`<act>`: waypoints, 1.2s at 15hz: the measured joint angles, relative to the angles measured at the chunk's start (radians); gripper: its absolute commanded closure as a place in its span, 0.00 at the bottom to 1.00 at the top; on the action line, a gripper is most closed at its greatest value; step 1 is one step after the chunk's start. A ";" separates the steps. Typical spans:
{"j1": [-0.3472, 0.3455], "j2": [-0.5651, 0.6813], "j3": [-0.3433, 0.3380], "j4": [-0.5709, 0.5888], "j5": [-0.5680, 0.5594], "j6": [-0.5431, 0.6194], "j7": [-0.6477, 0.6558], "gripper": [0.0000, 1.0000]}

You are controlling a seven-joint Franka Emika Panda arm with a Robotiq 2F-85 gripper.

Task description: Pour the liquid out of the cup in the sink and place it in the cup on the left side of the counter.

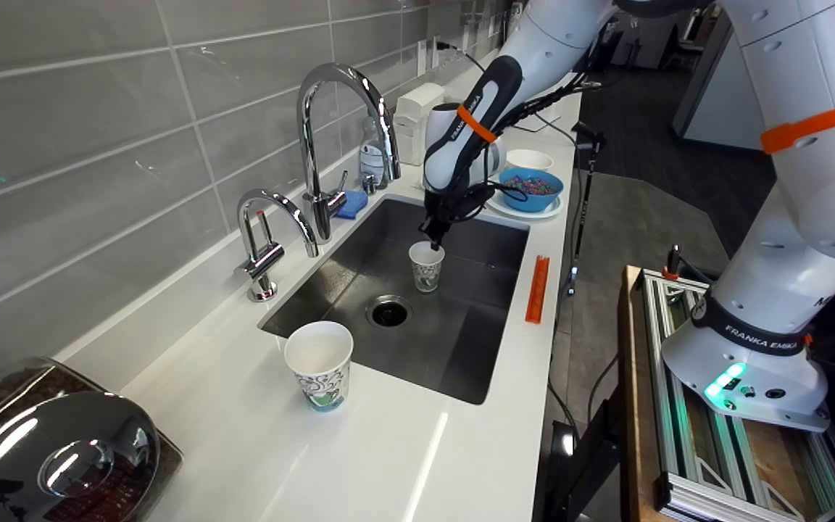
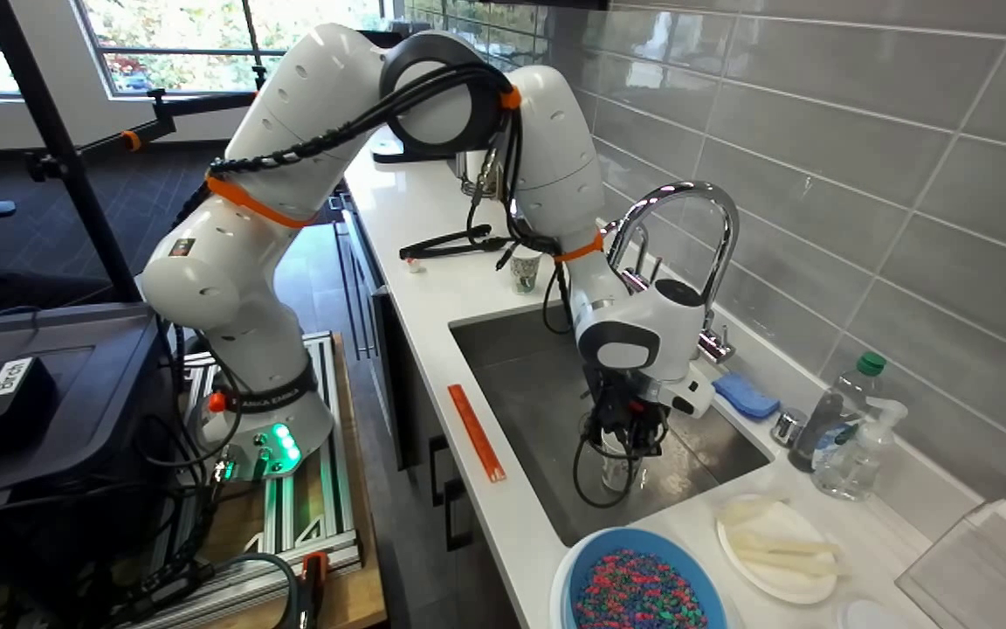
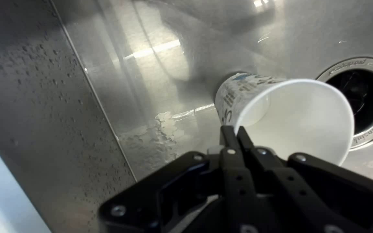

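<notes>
A white paper cup [image 1: 426, 272] with a leafy print is in the metal sink [image 1: 475, 319], close to upright, beside the drain [image 1: 389, 313]. My gripper [image 1: 435, 245] is shut on its rim; in the wrist view the fingertips [image 3: 233, 131] pinch the wall of this cup [image 3: 298, 123], one inside and one outside. I cannot tell whether its base touches the sink floor. Its inside looks white; no liquid can be made out. A second printed cup [image 1: 321, 370] stands upright on the counter [image 1: 229, 449] near the sink's edge; it also shows in an exterior view [image 2: 525, 269].
A tall faucet [image 1: 345, 76] and a small faucet [image 1: 272, 199] arch over the sink. An orange strip [image 1: 537, 290] lies on the counter's front edge. A blue bowl [image 2: 643, 585], a plate [image 2: 782, 550] and bottles [image 2: 852, 437] stand beyond the sink. A lidded jar [image 1: 62, 457] stands at the near end.
</notes>
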 measured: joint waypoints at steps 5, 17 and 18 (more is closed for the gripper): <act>-0.005 -0.078 -0.009 -0.060 0.000 0.000 -0.030 0.99; 0.237 -0.299 -0.249 -0.251 -0.328 0.011 0.249 0.99; 0.270 -0.314 -0.277 -0.261 -0.384 0.011 0.301 0.99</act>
